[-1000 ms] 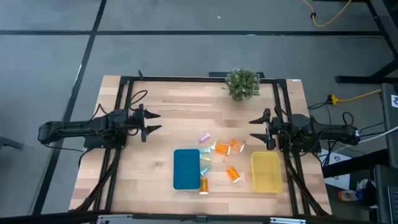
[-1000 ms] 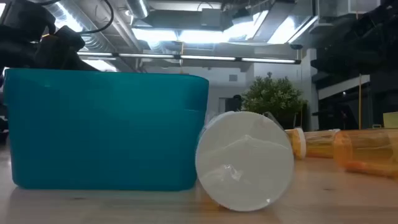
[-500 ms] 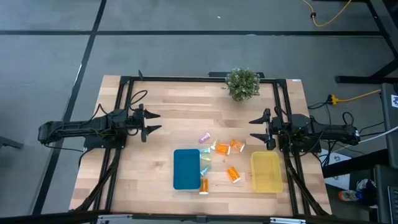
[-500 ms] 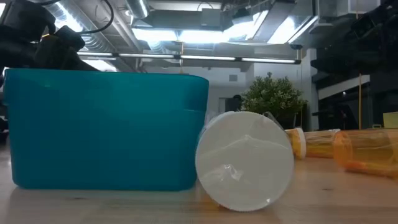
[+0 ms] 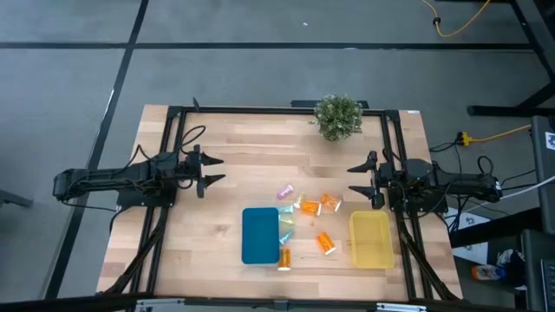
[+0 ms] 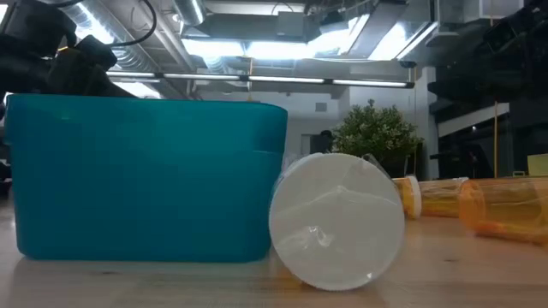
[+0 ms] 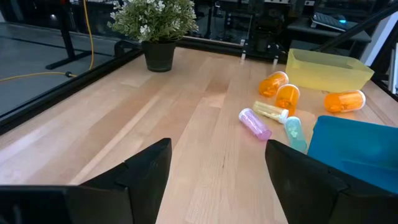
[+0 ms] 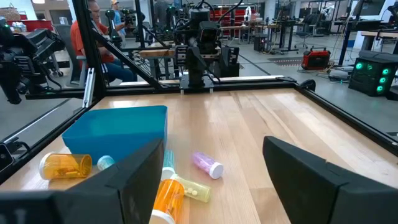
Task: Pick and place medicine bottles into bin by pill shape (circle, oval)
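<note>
Several medicine bottles lie on their sides on the table between a blue bin [image 5: 259, 235] and a yellow bin [image 5: 370, 240]: orange ones [image 5: 325, 243], a purple one [image 5: 284, 191], a pale green one [image 5: 286, 234]. One orange bottle [image 5: 284, 258] lies against the blue bin's near right corner, its white cap [image 6: 336, 220] close in the low view. My left gripper [image 5: 211, 170] is open and empty at the table's left. My right gripper [image 5: 358, 178] is open and empty at the table's right. The purple bottle also shows in the left wrist view [image 7: 255, 124] and the right wrist view [image 8: 206, 165].
A potted green plant [image 5: 337, 116] stands at the table's far edge. A black frame [image 5: 173, 139] runs along the table's left, right and far sides. People show in the room beyond the table [image 8: 93, 37]. Bare wood lies between the plant and the bottles.
</note>
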`<action>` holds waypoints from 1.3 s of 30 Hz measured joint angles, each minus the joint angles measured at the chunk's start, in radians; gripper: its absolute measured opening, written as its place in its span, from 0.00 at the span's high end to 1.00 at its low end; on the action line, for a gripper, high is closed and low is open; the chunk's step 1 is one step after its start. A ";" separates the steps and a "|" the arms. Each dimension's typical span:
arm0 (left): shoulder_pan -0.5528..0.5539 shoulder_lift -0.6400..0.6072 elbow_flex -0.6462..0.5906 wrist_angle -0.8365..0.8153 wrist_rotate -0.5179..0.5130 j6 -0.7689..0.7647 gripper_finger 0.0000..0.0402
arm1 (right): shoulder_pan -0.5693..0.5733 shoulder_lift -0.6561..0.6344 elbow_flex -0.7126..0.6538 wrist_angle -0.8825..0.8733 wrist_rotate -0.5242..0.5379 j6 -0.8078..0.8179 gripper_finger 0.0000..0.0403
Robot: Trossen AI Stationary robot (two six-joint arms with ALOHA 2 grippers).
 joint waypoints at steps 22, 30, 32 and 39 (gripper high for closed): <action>0.000 0.000 0.000 0.000 0.000 0.000 0.37 | 0.000 0.003 0.000 0.010 0.121 0.306 0.31; 0.000 0.000 0.000 0.000 0.000 0.000 0.37 | 0.000 0.008 0.000 0.033 0.123 0.429 0.31; 0.000 0.000 0.000 0.000 0.000 0.000 0.37 | 0.000 0.008 0.000 0.069 0.099 0.424 0.31; 0.000 0.000 0.000 0.000 0.000 0.000 0.37 | -0.006 0.078 0.040 0.089 0.053 0.418 0.31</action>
